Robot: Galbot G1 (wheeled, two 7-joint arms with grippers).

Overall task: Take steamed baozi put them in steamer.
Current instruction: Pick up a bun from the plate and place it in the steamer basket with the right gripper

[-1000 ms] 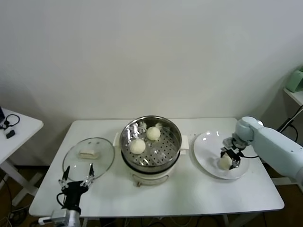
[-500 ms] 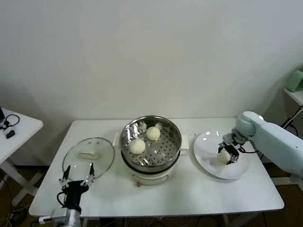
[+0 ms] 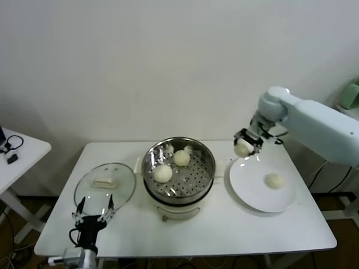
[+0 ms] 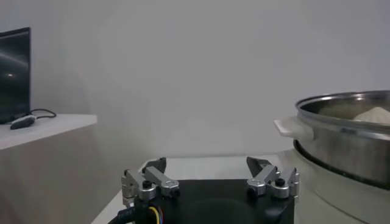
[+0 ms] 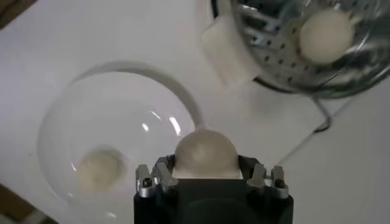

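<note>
The shiny steel steamer (image 3: 208,158) stands mid-table on its cream base, with two baozi (image 3: 163,173) (image 3: 181,157) on the perforated tray. My right gripper (image 3: 244,145) hangs in the air above the plate's far left edge, shut on a third baozi (image 5: 206,152), a little to the right of the steamer. One more baozi (image 3: 274,180) lies on the white plate (image 3: 249,188). In the right wrist view the steamer (image 5: 277,58) and one baozi (image 5: 322,34) inside it show ahead. My left gripper (image 3: 93,216) waits open near the table's front left edge.
A round glass lid (image 3: 105,185) lies flat to the left of the steamer, just beyond the left gripper. A small side table (image 3: 17,154) with cables stands at far left. A wall runs behind the table.
My right gripper lifted a baozi off the plate and carried it up and left toward the steamer. The other baozi on the plate came into view. The left arm stayed put.
</note>
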